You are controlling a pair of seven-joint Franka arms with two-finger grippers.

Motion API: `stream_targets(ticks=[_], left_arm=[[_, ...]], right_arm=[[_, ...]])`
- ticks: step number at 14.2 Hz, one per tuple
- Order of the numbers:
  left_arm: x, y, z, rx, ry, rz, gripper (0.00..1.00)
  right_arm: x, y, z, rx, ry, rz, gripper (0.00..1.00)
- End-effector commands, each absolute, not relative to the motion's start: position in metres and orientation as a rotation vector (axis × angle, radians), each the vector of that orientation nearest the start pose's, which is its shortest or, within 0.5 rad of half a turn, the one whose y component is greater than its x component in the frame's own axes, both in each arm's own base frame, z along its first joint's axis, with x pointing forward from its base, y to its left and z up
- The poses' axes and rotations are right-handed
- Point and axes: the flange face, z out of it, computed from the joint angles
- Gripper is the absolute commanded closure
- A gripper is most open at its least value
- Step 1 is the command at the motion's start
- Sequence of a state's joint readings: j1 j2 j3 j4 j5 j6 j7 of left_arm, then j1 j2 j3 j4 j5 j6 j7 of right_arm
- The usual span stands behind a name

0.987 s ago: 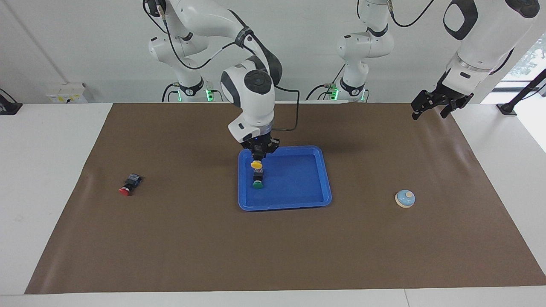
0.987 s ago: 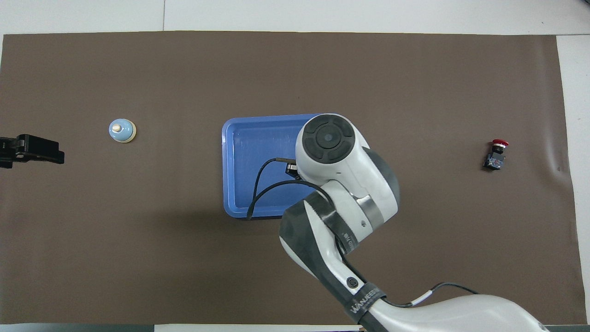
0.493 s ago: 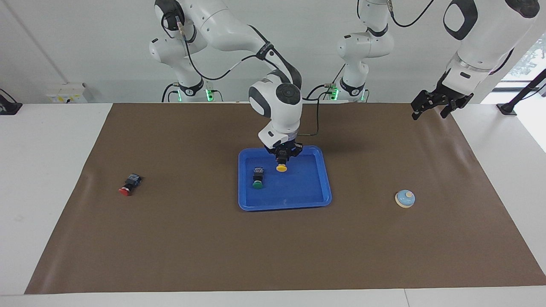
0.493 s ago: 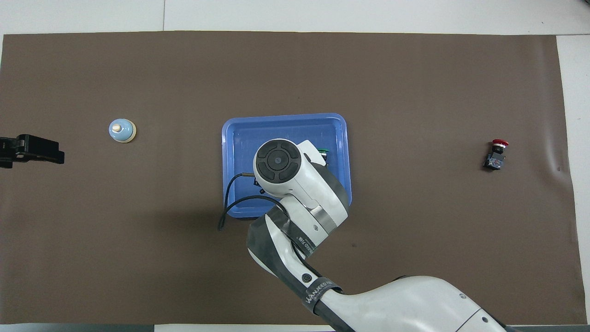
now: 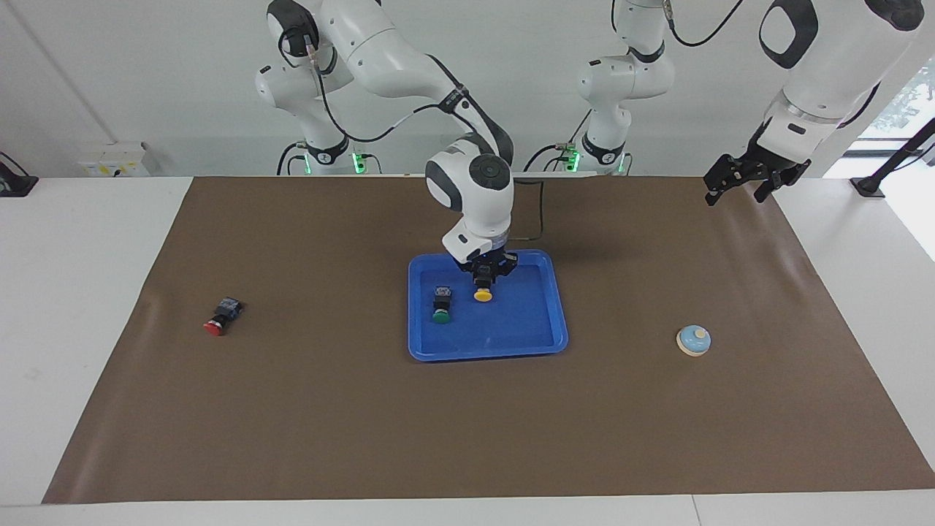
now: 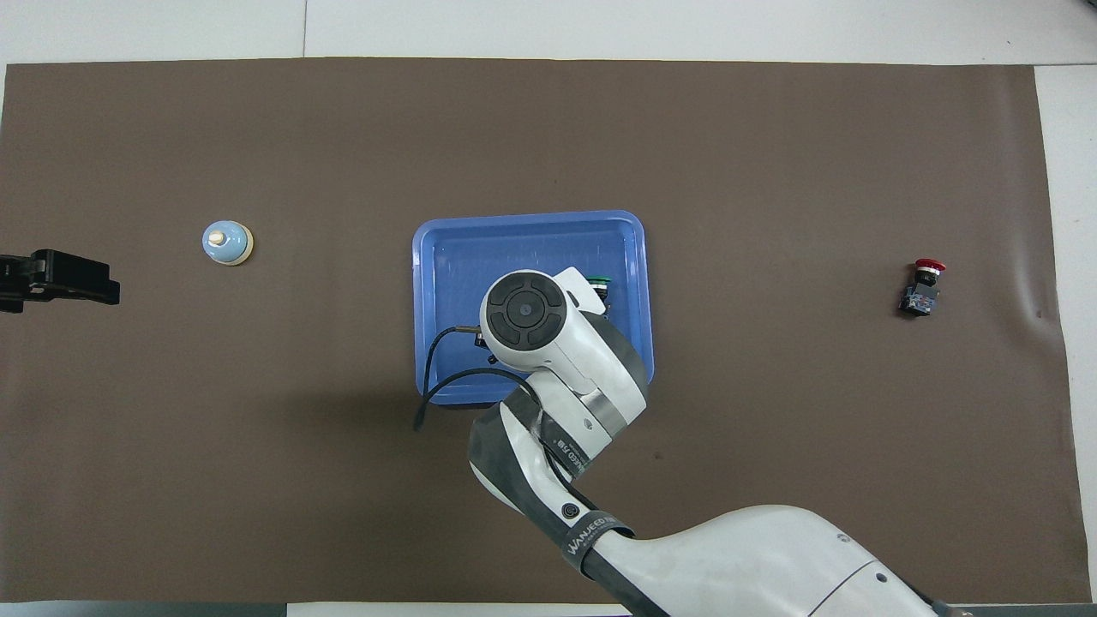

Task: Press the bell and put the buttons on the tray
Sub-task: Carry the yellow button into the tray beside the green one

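Observation:
The blue tray lies mid-table and also shows in the overhead view. My right gripper is shut on the yellow button and holds it on its side, low over the tray, beside the green button. I cannot tell whether the yellow button touches the tray floor. In the overhead view my right arm's wrist hides the yellow button, and the green button peeks out beside it. The red button lies on the mat toward the right arm's end. The light-blue bell stands toward the left arm's end. My left gripper waits raised over the mat's edge.
A brown mat covers the white table. My right arm's cable hangs over the tray's rim nearest the robots.
My right gripper carried the yellow button across the tray, from over the green button toward the tray's middle, and then lowered it. The left arm has not moved.

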State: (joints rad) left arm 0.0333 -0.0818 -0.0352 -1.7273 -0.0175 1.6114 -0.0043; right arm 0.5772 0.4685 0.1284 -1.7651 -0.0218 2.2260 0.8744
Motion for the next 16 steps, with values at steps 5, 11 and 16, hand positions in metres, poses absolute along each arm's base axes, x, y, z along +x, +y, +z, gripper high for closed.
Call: stream_targets(ticks=[5,11,16], left_arm=[[0.523,-0.002,0.6,-3.167,-0.01,0.049,0.0],[0.523,-0.003,0.6,-3.165,-0.008,0.051,0.0],[0.523,-0.003,0.6,-3.165,-0.008,0.049,0.0]], right_arm=[[0.503,0.41,0.304,-3.09,0.363,0.044,0.04],[0.567,0.325,0.386,-3.069,0.597,0.029,0.0],[0.61,0.17,0.437,-3.096,0.523,0.03,0.0]])
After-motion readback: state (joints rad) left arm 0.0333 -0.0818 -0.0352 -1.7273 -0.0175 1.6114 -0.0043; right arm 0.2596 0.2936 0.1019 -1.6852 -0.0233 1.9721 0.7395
